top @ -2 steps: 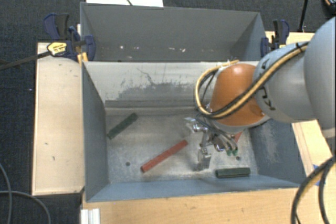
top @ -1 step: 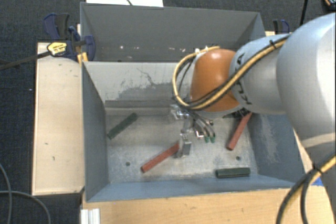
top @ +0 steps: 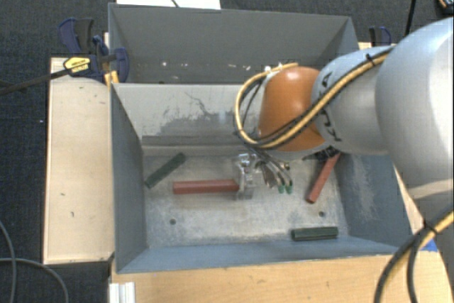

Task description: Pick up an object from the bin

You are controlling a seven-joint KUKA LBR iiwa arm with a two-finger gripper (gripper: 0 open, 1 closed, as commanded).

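My gripper (top: 247, 184) hangs low in the middle of the bin, just under the arm's orange cover. Its metal fingers reach down to the right end of a long dark red bar (top: 204, 187) that lies flat on the bin floor. That end of the bar is hidden behind the fingers, and how the fingers stand on it does not show. A red-orange stick (top: 321, 179) leans tilted just right of the gripper. A small green-tipped piece (top: 286, 187) sits beside the fingers on the right.
A dark green bar (top: 164, 170) lies slanted at the left of the bin floor. Another dark green bar (top: 314, 233) lies near the front wall on the right. The arm and its cables cover the bin's right rear part.
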